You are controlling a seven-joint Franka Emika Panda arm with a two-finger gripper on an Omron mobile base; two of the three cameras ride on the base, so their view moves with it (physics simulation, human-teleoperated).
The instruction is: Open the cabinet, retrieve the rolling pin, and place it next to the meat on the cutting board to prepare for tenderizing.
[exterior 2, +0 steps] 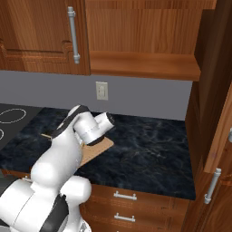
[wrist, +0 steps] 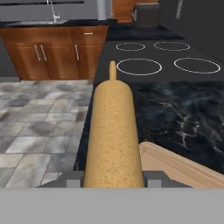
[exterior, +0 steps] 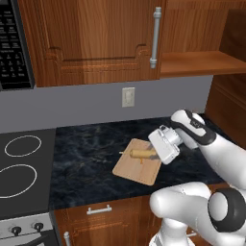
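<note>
1. The cabinet (exterior: 202,62) stands open, its shelf bare, so I judge the opening and the retrieval done.
2. The surface (exterior: 91,163) is dark marble, with a stove (exterior: 21,166) beside it and the board (exterior: 139,166) lying flat near its front edge.
3. The arm reaches over the board, its pincer (wrist: 113,177) clenched on the pin (wrist: 113,135); the hand view shows a fingertip on each side of the barrel.
4. The pin (exterior: 139,153) is held level above the board, not yet resting on it, as far as I can judge. What is left: lower it beside the meat and let go.
5. I cannot make out the meat at this size.
6. The left base view shows the pin over the board. In the right base view the arm covers most of the board (exterior 2: 97,152). The hand view adds the grip itself, plus floor tiles and low cabinets beyond.
</note>
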